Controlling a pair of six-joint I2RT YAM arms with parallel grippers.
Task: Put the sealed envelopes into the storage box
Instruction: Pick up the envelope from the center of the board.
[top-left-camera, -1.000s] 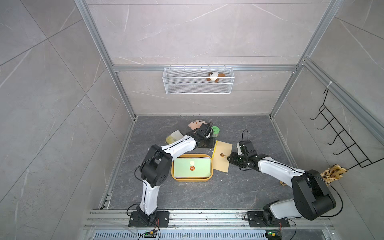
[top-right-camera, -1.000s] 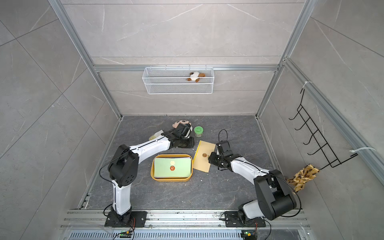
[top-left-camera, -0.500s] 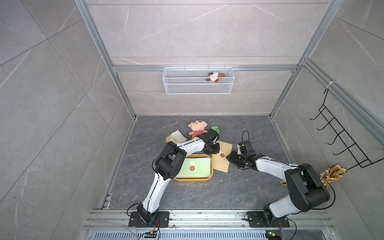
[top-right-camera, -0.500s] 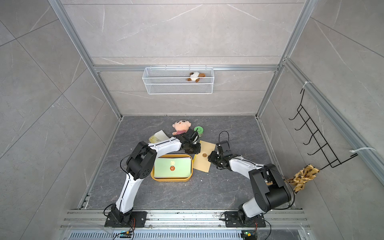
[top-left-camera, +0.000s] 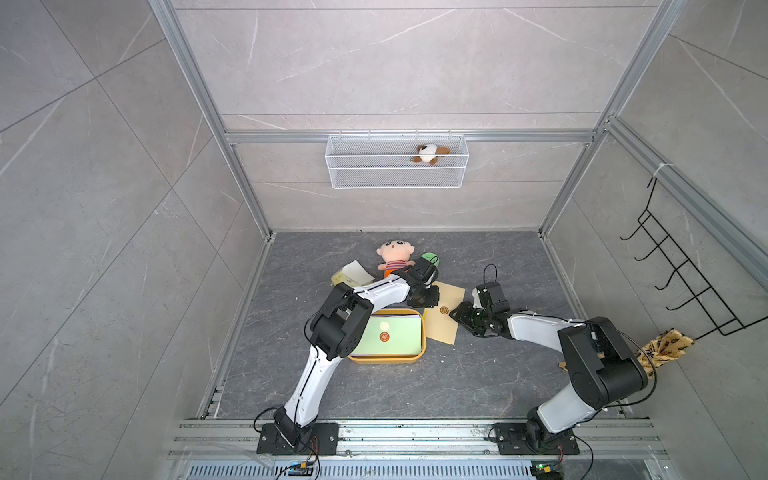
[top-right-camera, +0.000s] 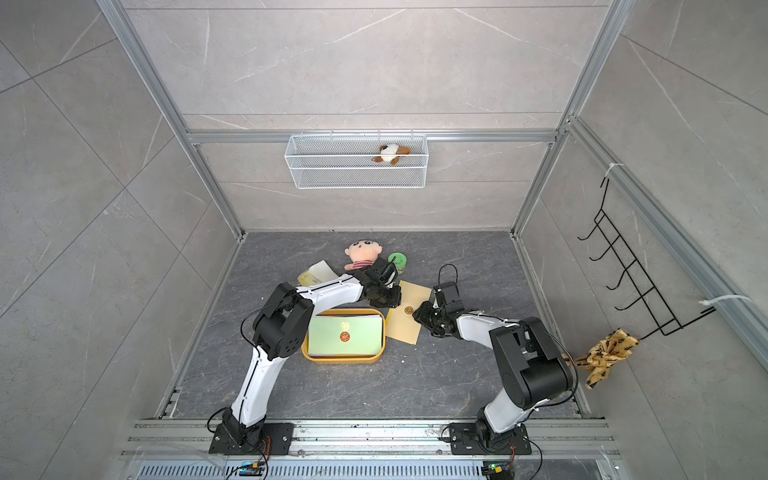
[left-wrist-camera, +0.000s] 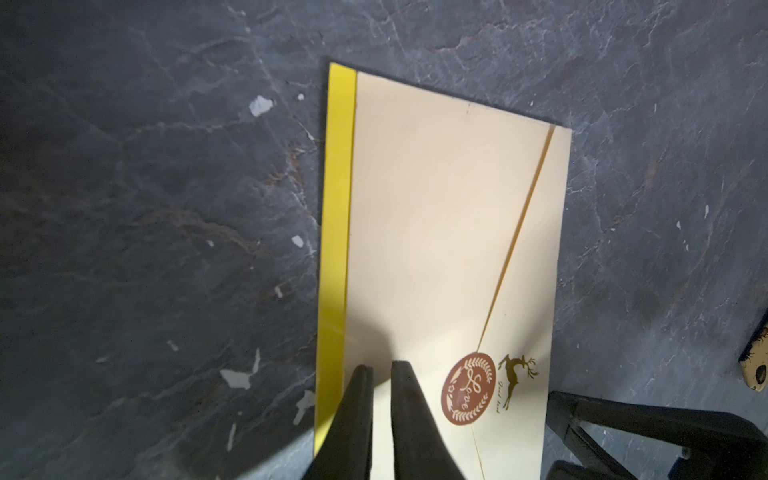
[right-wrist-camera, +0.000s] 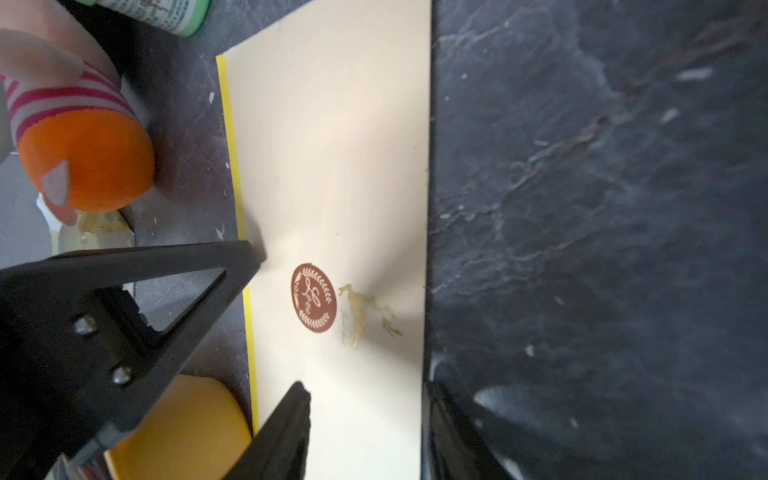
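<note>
Cream envelope (left-wrist-camera: 440, 232) flat on slate floor (left-wrist-camera: 145, 208), atop yellow envelope (left-wrist-camera: 334, 249), just beside mustard storage box (top-left-camera: 388, 360). Light green envelope (top-left-camera: 390, 336) topmost in box. Left gripper (left-wrist-camera: 380, 370) nearly shut, tips on cream envelope near brown seal (left-wrist-camera: 469, 388), gripping nothing. Right gripper (right-wrist-camera: 365, 399) part open, straddling the cream envelope's edge.

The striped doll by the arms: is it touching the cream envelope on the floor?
Apart. The right wrist view shows a strip of bare dark floor between the doll and the cream envelope.
</note>
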